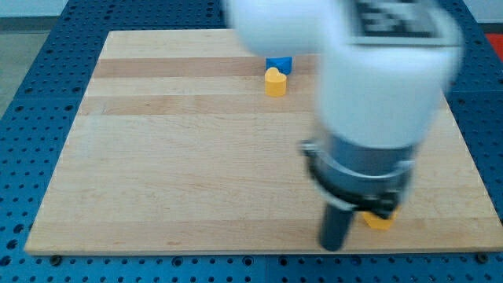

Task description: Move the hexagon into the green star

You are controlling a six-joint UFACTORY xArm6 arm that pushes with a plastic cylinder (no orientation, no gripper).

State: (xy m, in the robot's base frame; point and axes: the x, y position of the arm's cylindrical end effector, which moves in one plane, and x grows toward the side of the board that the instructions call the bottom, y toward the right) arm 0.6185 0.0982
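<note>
— Where does my tip (332, 247) stand?

— Near the board's (173, 157) bottom edge, toward the bottom right corner, just left of a yellow-orange block (380, 221) that the arm (369, 94) partly hides. Touching or apart, I cannot tell.

— Is that the hexagon?

— Its shape cannot be made out. No green star shows either.

— What else?

— A yellow block (274, 81) near the top edge, touching a blue block (280, 64) just above it.

— Any jaws?

— None; a bare rod.
</note>
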